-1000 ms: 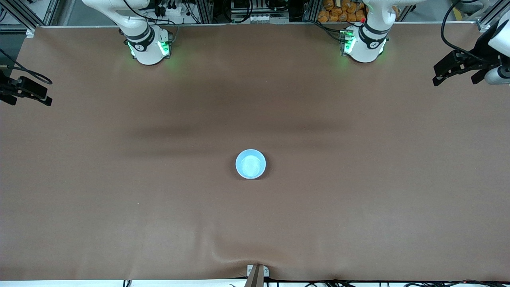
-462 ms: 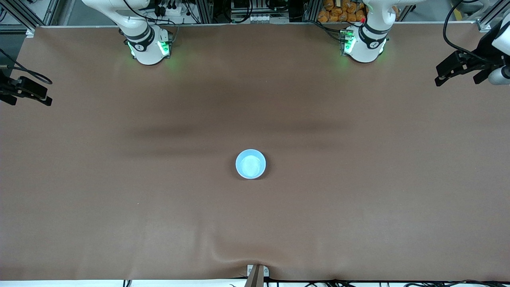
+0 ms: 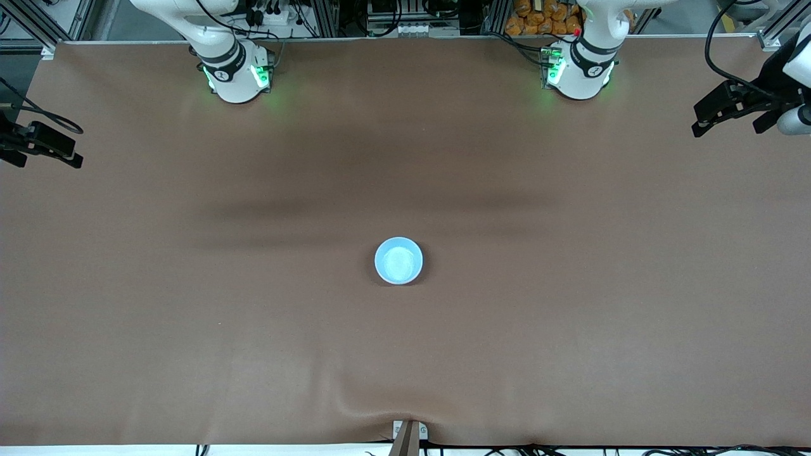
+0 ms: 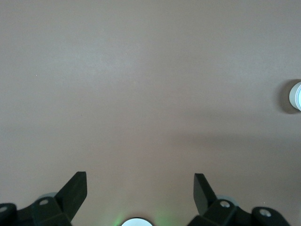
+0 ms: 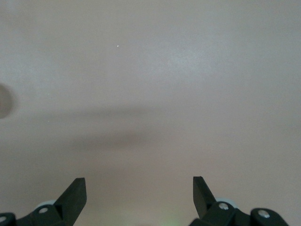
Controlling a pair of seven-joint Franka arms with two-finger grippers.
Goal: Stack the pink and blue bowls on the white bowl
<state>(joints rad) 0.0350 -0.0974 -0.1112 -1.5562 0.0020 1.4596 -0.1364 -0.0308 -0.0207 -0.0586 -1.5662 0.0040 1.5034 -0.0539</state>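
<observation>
A: Well, only one bowl shows on the table point(image 3: 190, 329): a blue bowl point(image 3: 398, 260) near the middle, roughly midway between the two arms' ends. No pink or white rim shows from above, so if those two bowls are under it, I can't tell.

B: What could go wrong from here?

A: My guess is the stack, if it is one, sits askew or gets nudged. A bowl that light would slide on the brown cloth if a finger clipped its rim on any new approach. The cloth also bulges at the edge nearest the front camera, though that is well apart from the bowl.

B: And the grippers?

A: Both are spread wide and hold nothing. The left gripper point(image 3: 728, 111) hangs over the left arm's end of the table, well apart from the bowl; in its wrist view the left gripper point(image 4: 140, 188) has only bare cloth between the fingers point(image 4: 75, 187), with the bowl point(image 4: 296, 95) at the frame's edge. The right gripper point(image 3: 44, 149) waits over the right arm's end, likewise parted point(image 5: 139, 188), touching nothing.
</observation>
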